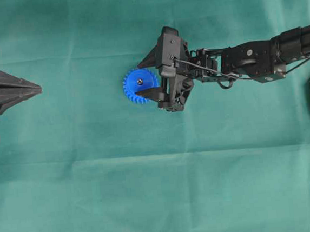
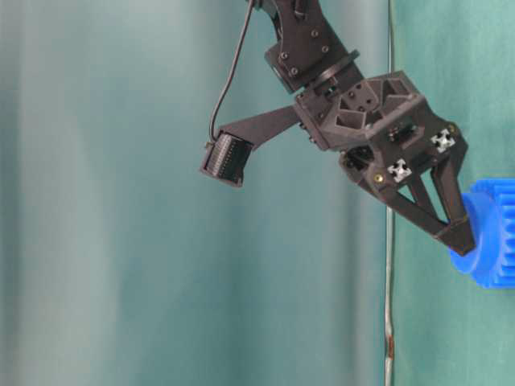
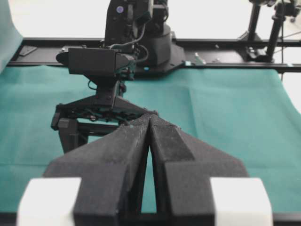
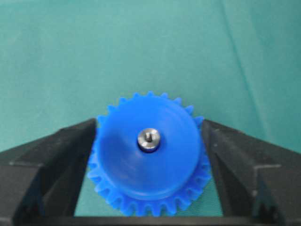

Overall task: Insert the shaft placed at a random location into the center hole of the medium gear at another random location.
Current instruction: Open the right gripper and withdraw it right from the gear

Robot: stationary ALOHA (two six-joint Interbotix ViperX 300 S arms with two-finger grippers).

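Looks basically done: the shaft sits upright in the center hole of the medium gear on the green cloth, right gripper spread wide around it holding nothing, left gripper pinched shut and empty, parked well apart.

Bright, even light falls on the green cloth, with only soft, faint shadows under the right arm. The left wrist view is washed out white along its top edge. In the table-level view the background hangs blurred. Close up, the blue gear looks slightly soft, and the shaft glints.
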